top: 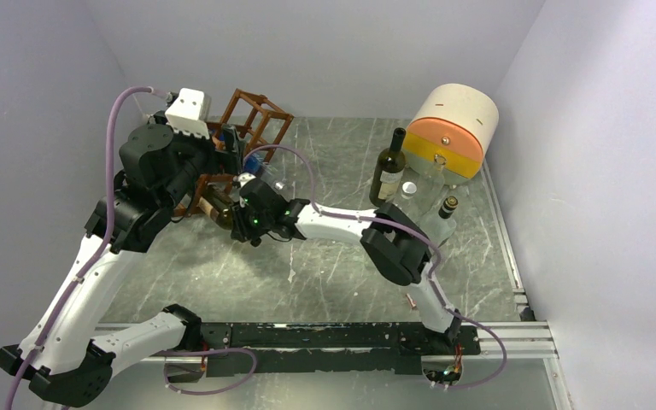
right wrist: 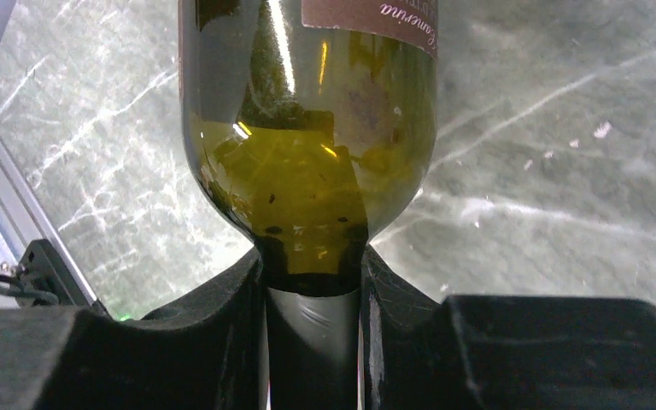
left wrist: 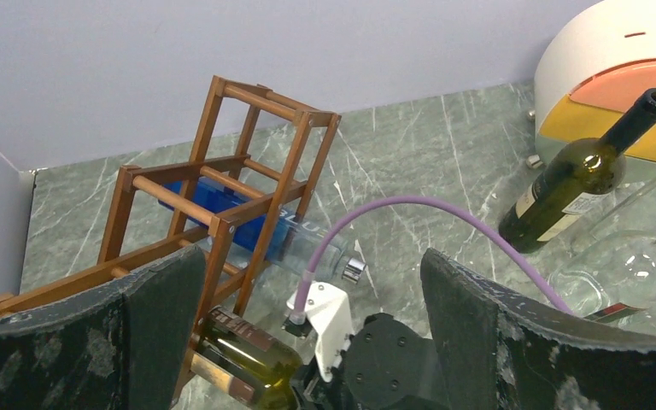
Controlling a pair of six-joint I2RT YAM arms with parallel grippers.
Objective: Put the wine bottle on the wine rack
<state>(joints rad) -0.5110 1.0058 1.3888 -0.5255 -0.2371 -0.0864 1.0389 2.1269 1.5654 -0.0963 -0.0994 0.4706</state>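
Note:
The wine rack (top: pixel 256 115) of reddish-brown bars stands at the back left; it also shows in the left wrist view (left wrist: pixel 260 107). A clear bottle with a blue label (left wrist: pixel 248 224) lies in one of its cells. My right gripper (top: pixel 243 224) is shut on the neck of an olive-green wine bottle (top: pixel 219 207), which lies level with its base at the rack's lower front bars (left wrist: pixel 243 359). The right wrist view shows the neck pinched between the fingers (right wrist: pixel 231 299). My left gripper (left wrist: pixel 312 256) is open and empty, hovering above the rack and the bottle.
A dark green bottle (top: pixel 388 171) stands at the back right, with clear bottles (top: pixel 408 190) and a dark-capped bottle (top: pixel 448 209) beside it. A cream, orange and yellow drum (top: pixel 451 128) lies behind them. A black rail (top: pixel 342 335) runs along the near edge.

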